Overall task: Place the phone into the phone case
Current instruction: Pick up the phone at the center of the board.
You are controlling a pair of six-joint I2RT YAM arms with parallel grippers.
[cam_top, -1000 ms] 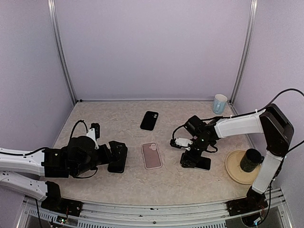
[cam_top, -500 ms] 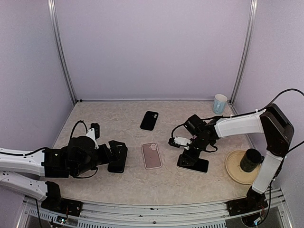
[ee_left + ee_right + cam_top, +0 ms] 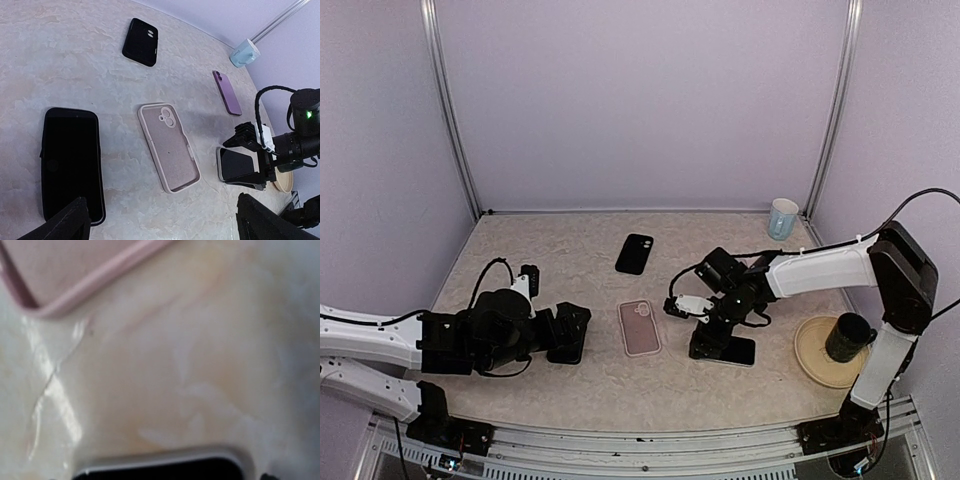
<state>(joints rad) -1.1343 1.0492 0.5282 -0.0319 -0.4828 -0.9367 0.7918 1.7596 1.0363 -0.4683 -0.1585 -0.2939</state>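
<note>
top external view: the pink phone case lies flat, open side up, near the middle of the marbled table, camera cutout at its far end. just right of it, apart from it, the light-rimmed phone lies screen up under the right gripper, which comes down on the phone's left end. in the left wrist view this gripper's two dark fingers stand one on each long edge of the phone, spread about as wide as the phone. whether they press on it or merely straddle it i cannot tell. the right wrist view is blurred and very close: the phone's pale rim runs along the bottom edge, a corner of the pink case sits at top left, and bare table lies between them.

the left gripper hangs well above the table left of the pink case, jaws spread wide and holding nothing. a black phone lies flat, screen up, just ahead of its left finger.

a black phone case lies further back, beyond the pink one. a pale blue cup stands at the far right corner. a purple slab, phone or case i cannot tell, lies between the cup and the right arm. a black mug sits on a tan plate at the near right.
</note>
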